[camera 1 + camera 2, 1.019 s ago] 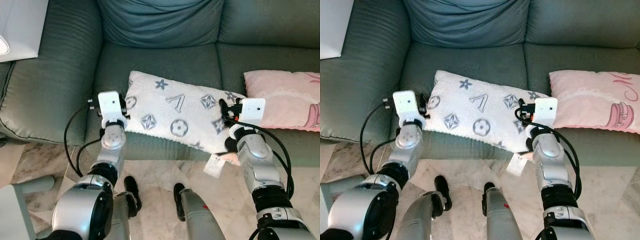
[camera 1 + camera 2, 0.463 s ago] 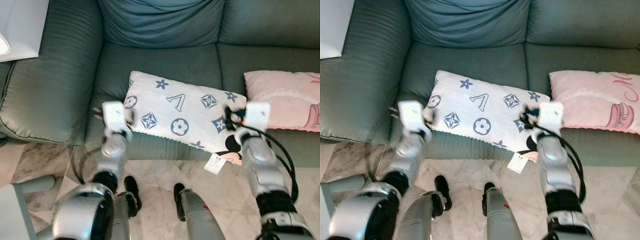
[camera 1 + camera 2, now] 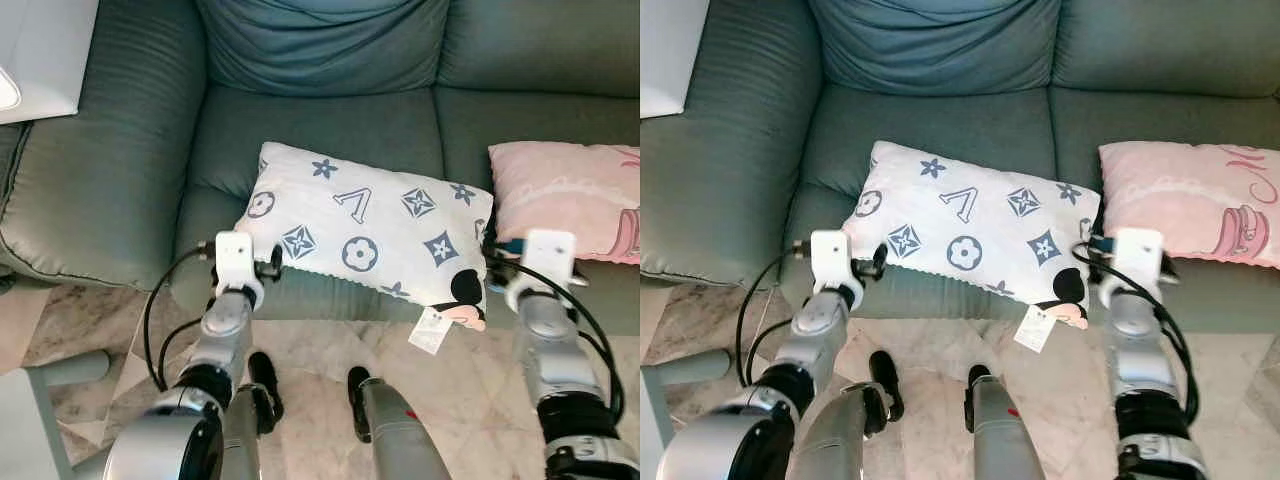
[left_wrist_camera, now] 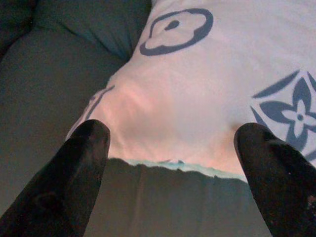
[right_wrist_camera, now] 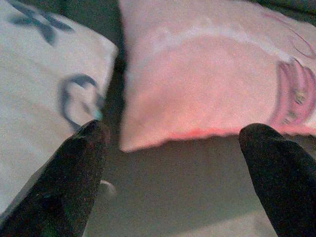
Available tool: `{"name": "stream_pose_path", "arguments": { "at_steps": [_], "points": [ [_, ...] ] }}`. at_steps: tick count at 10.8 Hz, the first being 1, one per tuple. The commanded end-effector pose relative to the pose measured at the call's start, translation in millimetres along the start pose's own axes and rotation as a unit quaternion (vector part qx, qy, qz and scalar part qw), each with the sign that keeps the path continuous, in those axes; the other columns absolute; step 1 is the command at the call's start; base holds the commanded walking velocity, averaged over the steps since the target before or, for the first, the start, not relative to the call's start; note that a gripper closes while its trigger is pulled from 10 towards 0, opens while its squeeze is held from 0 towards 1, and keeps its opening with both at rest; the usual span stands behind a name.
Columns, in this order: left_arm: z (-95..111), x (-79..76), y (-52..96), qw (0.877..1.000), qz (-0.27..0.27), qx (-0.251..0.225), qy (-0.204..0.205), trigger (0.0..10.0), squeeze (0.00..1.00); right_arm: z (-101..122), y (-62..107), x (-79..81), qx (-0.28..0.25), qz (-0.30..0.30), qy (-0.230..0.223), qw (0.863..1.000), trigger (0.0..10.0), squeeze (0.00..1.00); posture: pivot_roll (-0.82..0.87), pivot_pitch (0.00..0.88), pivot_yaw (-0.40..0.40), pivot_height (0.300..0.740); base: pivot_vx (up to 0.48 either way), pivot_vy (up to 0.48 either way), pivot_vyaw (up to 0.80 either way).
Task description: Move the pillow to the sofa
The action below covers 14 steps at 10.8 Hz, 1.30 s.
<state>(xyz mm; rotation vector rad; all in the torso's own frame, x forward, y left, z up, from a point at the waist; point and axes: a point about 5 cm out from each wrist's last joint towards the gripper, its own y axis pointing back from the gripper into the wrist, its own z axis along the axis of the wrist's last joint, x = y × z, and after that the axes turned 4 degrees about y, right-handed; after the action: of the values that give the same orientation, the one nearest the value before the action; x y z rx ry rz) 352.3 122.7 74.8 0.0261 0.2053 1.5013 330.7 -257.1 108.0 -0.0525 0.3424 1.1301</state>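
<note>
Grey-green sofa (image 3: 320, 130) carries the white patterned pillow (image 3: 365, 235) flat on its seat, front edge overhanging, just beside a pink pillow (image 3: 570, 200). Left gripper (image 4: 170, 173) hangs spread wide at the white pillow's near corner, gripping nothing. Right gripper (image 5: 173, 168) is likewise splayed and empty, before the gap between both pillows.

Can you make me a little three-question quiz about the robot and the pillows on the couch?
1. True or false: the white patterned pillow lies on the green sofa.
2. Which pillow lies on the robot's right: A) pink pillow B) a yellow one?
3. Fill in: the left gripper and right gripper both have their fingers ____.

Key: 1 true; 2 A; 3 open.
</note>
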Motion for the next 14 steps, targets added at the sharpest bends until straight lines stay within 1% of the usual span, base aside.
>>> {"name": "stream_pose_path", "arguments": {
  "at_steps": [1, 3, 4, 5, 6, 7, 8, 10, 11, 12, 13, 14],
  "points": [
    [-16, 0.8, 7.1, 1.000, -0.006, 0.027, -0.001, 10.0, 1.00, -20, 2.9, -5.6, 0.045, -0.014, 0.001, 0.999, 10.0, 1.00, -0.26, 0.474, 0.015, 0.740, 0.000, 0.000, 0.00],
    [-12, -1.4, 11.9, 0.999, -0.034, 0.003, -0.006, 10.0, 1.00, -29, -1.9, -8.5, 0.081, -0.017, -0.026, 0.996, 10.0, 1.00, -0.22, 0.477, 0.026, 0.740, 0.000, 0.000, 0.00],
    [-11, 1.0, 15.8, 0.999, -0.042, -0.007, -0.008, 10.0, 1.00, -33, -3.3, -8.5, 0.098, -0.017, -0.033, 0.994, 10.0, 1.00, -0.20, 0.480, 0.032, 0.740, 0.000, 0.000, 0.00],
    [-9, 9.4, 25.2, 0.999, -0.047, -0.015, -0.015, 10.0, 1.00, -41, -4.8, -6.5, 0.134, -0.012, -0.055, 0.989, 10.0, 1.00, -0.17, 0.484, 0.045, 0.740, 0.000, 0.000, 0.00],
    [-9, 13.5, 29.3, 0.999, -0.046, -0.016, -0.020, 10.0, 1.00, -43, -5.6, -5.9, 0.143, -0.010, -0.062, 0.988, 10.0, 1.00, -0.17, 0.485, 0.047, 0.740, 0.000, 0.000, 0.00],
    [-5, 19.7, 37.0, 0.999, -0.039, -0.021, -0.025, 10.0, 1.00, -45, -7.0, -3.3, 0.151, 0.000, -0.062, 0.987, 10.0, 1.00, -0.15, 0.486, 0.054, 0.740, 0.000, 0.000, 0.00],
    [0, 22.1, 45.7, 0.998, -0.045, -0.024, -0.022, 10.0, 0.86, -50, -6.6, -0.9, 0.174, 0.007, -0.073, 0.982, 10.0, 1.00, -0.14, 0.486, 0.055, 0.740, 0.000, 0.000, 0.00],
    [2, 23.8, 58.5, 0.998, -0.053, -0.013, -0.025, 10.0, 0.00, -51, -7.4, 1.0, 0.182, 0.016, -0.083, 0.980, 10.0, 1.00, -0.12, 0.488, 0.067, 0.740, 0.000, 0.000, 0.00],
    [0, 25.7, 63.6, 0.998, -0.052, -0.001, -0.026, 10.0, 0.00, -51, -8.0, 1.9, 0.184, 0.017, -0.095, 0.978, 10.0, 1.00, -0.12, 0.488, 0.067, 0.740, 0.000, 0.000, 0.00],
    [3, 24.8, 68.6, 0.998, -0.051, 0.009, -0.026, 10.0, 0.00, -49, -9.9, 3.6, 0.181, 0.023, -0.107, 0.977, 10.0, 1.00, -0.11, 0.488, 0.073, 0.740, 0.000, 0.000, 0.00],
    [6, 22.9, 71.3, 0.998, -0.052, 0.014, -0.024, 10.0, 0.00, -45, -11.4, 5.5, 0.176, 0.031, -0.118, 0.977, 10.0, 1.00, -0.11, 0.487, 0.075, 0.740, 0.000, 0.000, 0.00],
    [6, 22.1, 71.6, 0.998, -0.053, 0.016, -0.024, 10.0, 0.00, -44, -12.0, 6.1, 0.175, 0.031, -0.119, 0.977, 10.0, 1.00, -0.11, 0.487, 0.075, 0.740, 0.000, 0.000, 0.00]
  ]
}}
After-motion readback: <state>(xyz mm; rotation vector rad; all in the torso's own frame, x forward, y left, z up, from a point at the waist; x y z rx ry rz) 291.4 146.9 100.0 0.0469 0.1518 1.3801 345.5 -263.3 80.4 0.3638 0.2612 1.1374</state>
